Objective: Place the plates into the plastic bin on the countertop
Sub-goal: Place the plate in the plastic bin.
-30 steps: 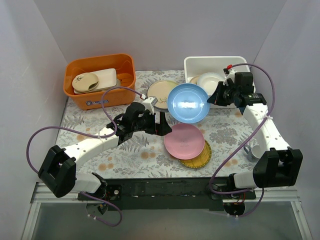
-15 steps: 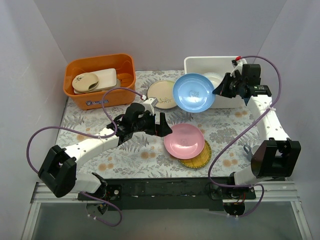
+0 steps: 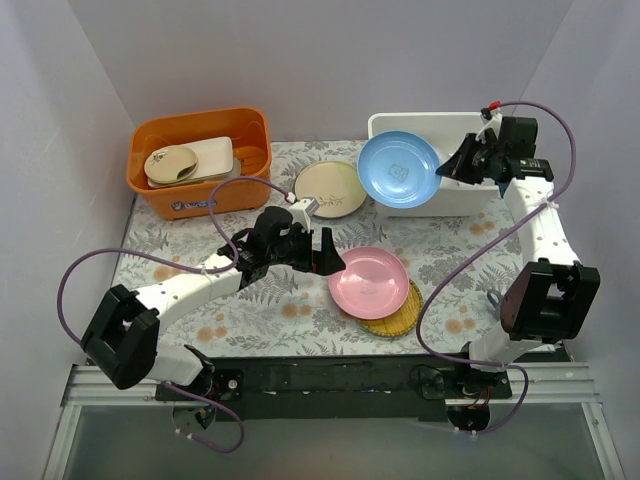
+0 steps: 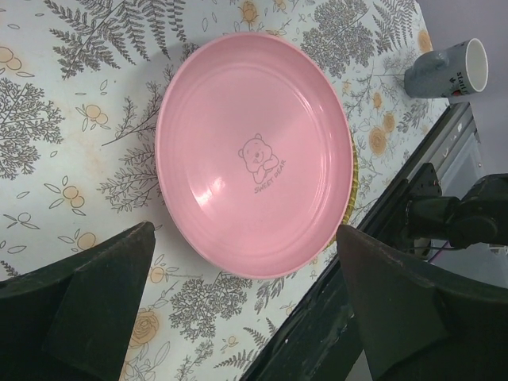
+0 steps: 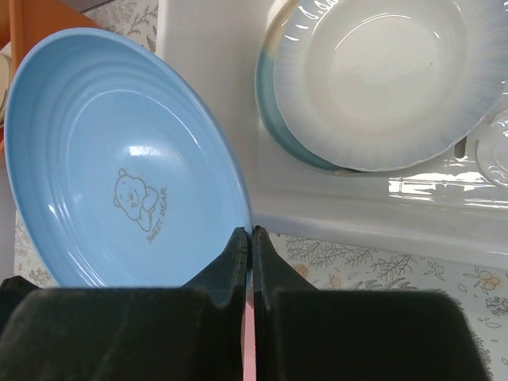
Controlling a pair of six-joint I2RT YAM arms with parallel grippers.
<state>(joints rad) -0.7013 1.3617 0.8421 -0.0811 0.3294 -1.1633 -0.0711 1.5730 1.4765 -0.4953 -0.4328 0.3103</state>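
Fern-print countertop; right fingers clamped on blue plate at bin (left fingers apart).

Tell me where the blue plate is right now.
In the top view the blue plate is back right, pinched by its rim in the right gripper, tilted over the front left of the white bin.

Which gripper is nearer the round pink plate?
Left. The left gripper is open beside the pink plate; the right gripper holds a round blue plate at the white plastic bin.
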